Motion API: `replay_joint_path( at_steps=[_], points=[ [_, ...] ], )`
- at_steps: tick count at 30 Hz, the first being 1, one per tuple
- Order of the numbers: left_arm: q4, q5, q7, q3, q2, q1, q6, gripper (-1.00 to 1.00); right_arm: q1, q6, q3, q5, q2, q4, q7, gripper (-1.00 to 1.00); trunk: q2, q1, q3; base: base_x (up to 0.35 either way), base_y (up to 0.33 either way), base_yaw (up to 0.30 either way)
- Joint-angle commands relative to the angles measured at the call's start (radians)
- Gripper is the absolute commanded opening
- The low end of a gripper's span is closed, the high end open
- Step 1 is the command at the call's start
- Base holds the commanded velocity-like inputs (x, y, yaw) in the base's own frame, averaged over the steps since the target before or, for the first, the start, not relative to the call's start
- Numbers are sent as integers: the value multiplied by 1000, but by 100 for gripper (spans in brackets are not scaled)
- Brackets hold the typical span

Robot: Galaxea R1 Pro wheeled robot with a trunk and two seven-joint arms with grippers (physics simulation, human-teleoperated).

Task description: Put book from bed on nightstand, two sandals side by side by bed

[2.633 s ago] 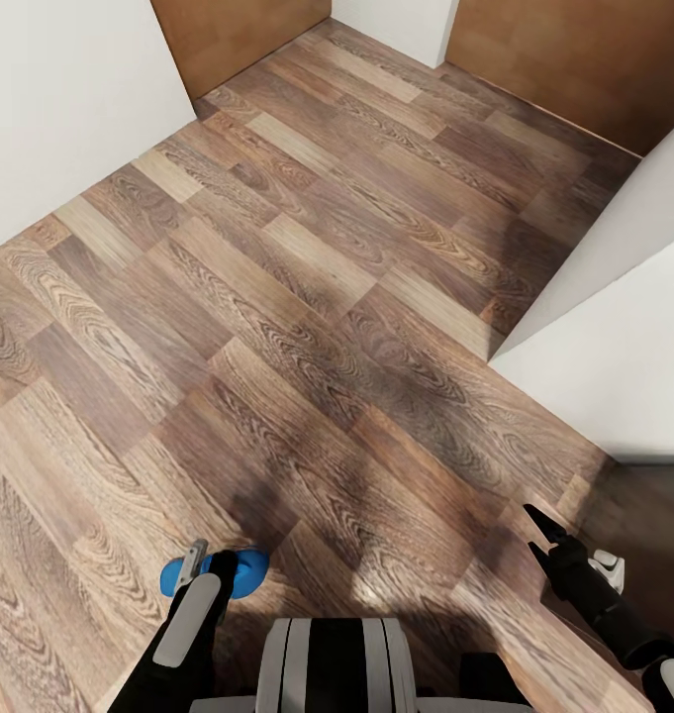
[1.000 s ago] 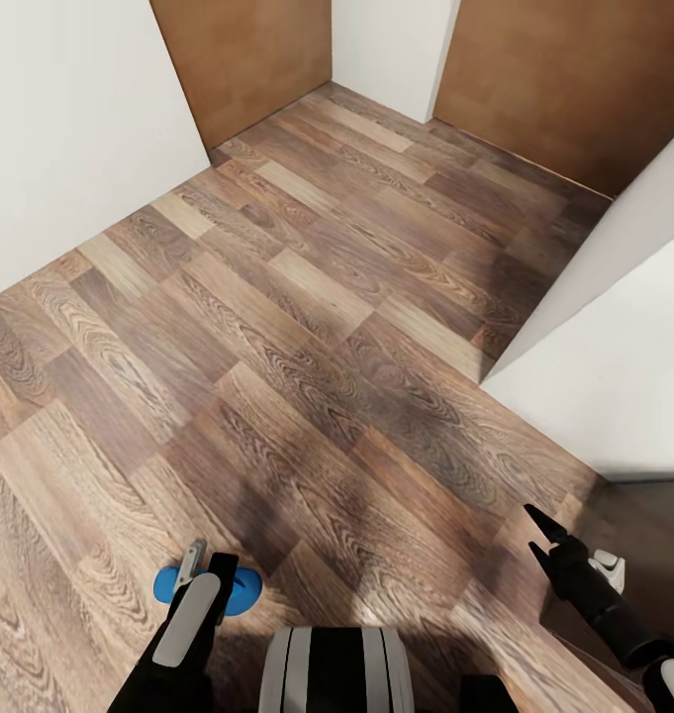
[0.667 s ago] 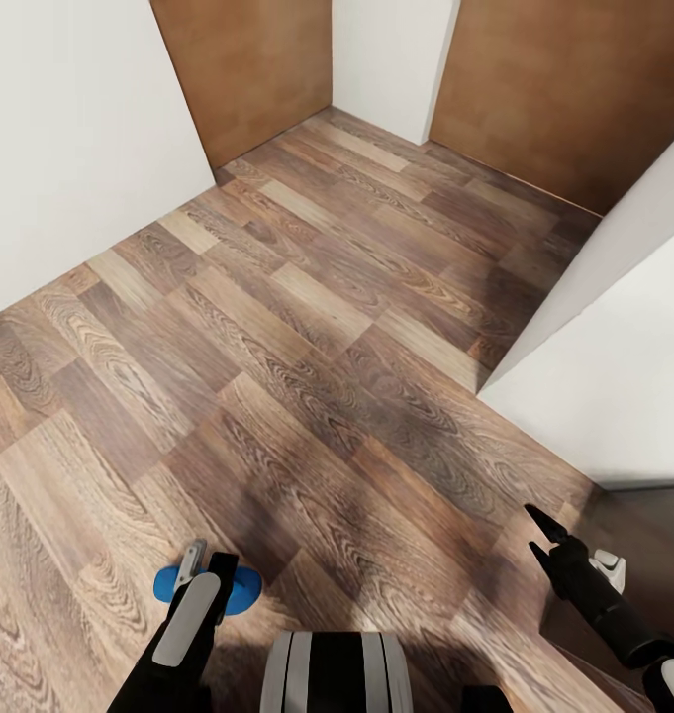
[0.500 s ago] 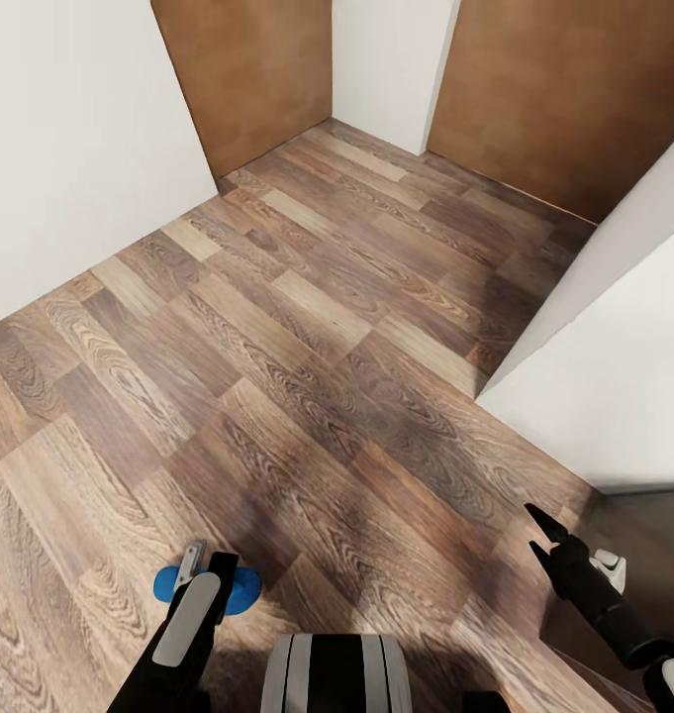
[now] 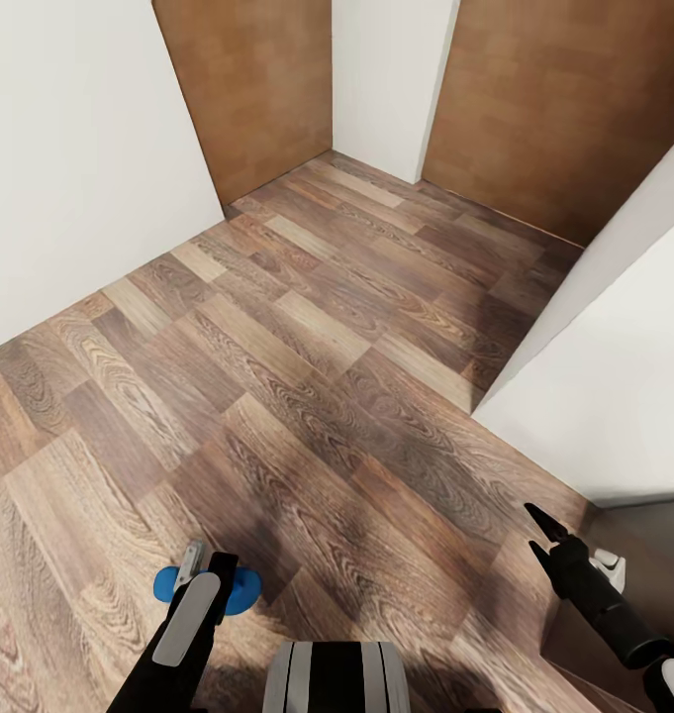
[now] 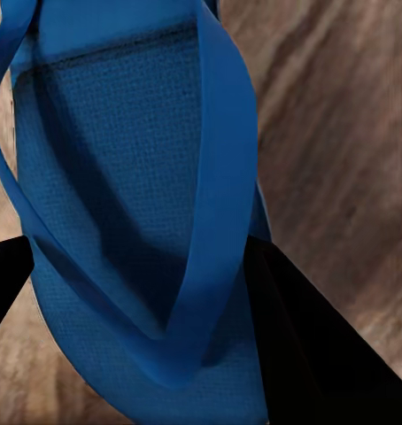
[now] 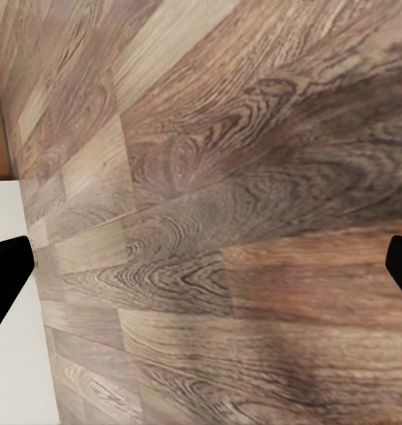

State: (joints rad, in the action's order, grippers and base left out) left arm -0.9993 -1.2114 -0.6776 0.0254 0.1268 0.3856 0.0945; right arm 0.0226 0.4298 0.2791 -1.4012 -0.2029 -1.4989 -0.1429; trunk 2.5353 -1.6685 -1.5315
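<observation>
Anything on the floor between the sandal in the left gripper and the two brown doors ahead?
In the head view, only wood-plank floor lies between the sandal held by the left gripper and the brown doors.

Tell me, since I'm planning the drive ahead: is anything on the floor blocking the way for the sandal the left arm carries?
Nothing visible does. The sandal sits in the left gripper, and the wood floor ahead lies bare up to the brown doors. White walls flank the passage. The bed isn't in sight, so the rest can't be judged.
</observation>
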Motion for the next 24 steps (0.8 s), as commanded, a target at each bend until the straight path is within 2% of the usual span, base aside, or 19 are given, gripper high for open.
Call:
replay_joint_path(
  at_steps=[1,7,9,12,13,14,16,19,22,24],
  points=[
    [-1,-8,0,1,1,0,6,-100,0,6,2,-4,0,0,-1,100,0,1,3,0,0,0],
    [-2,-7,0,-12,-1,0,-10,-100,0,6,0,-3,0,1,-1,100,-1,3,27,0,0,0],
    [-26,-5,0,-59,-3,0,-64,-100,0,6,0,-1,0,1,-1,100,-1,3,27,0,0,0],
    [-103,-2,0,-152,-20,0,-165,-100,0,6,0,-1,0,4,-1,100,-1,3,27,0,0,0],
    [-113,-2,0,-169,-23,0,-179,-100,0,6,0,-1,0,4,-1,100,-1,3,27,0,0,0],
    [-145,0,0,-233,-33,1,-221,-100,0,6,0,-1,0,5,-1,100,-1,3,27,0,0,0],
    [-164,11,0,-290,-43,1,-240,-100,0,6,0,-1,0,6,-1,100,-1,3,27,0,0,0],
    [-176,65,0,-346,-52,0,-250,-100,0,6,0,-1,0,6,-2,100,-1,3,27,0,0,0],
    [-177,132,0,-366,-69,0,-253,-100,0,6,0,-1,0,6,-3,100,-1,3,27,0,0,0],
    [-179,160,-1,-370,-85,0,-254,-100,0,6,0,-1,0,6,-3,100,-1,3,27,0,0,0]
  ],
)
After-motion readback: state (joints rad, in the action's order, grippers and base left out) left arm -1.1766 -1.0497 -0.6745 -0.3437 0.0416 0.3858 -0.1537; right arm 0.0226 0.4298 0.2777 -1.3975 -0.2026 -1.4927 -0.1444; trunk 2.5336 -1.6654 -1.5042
